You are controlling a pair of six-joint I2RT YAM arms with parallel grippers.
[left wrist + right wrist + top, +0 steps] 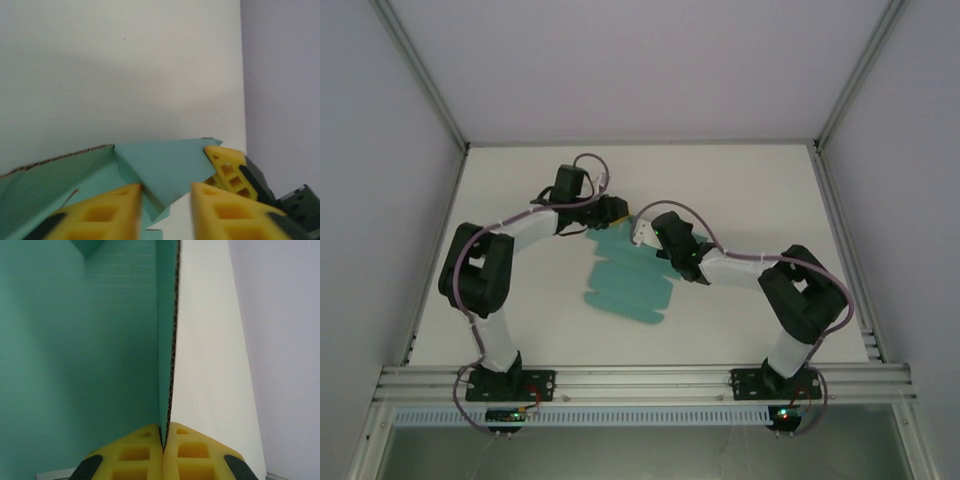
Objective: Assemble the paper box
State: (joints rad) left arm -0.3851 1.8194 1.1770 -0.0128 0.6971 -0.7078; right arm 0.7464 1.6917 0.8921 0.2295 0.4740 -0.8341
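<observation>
Overhead, a white desk [740, 190] sits between pale grey walls [380, 120]. Near its middle lies the teal paper box [625, 285], a flat flapped sheet partly folded up. My right end effector [164, 437] is clamped on a raised panel's edge. My left end effector [165, 200] stands apart around a flap's corner.

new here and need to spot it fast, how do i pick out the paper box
Start at the white table between the left arm and right arm. Near its middle lies the paper box, a flat cut-out sheet with one panel pinched by the right fingers. Its teal-green colour sets it apart from everything around.
</observation>
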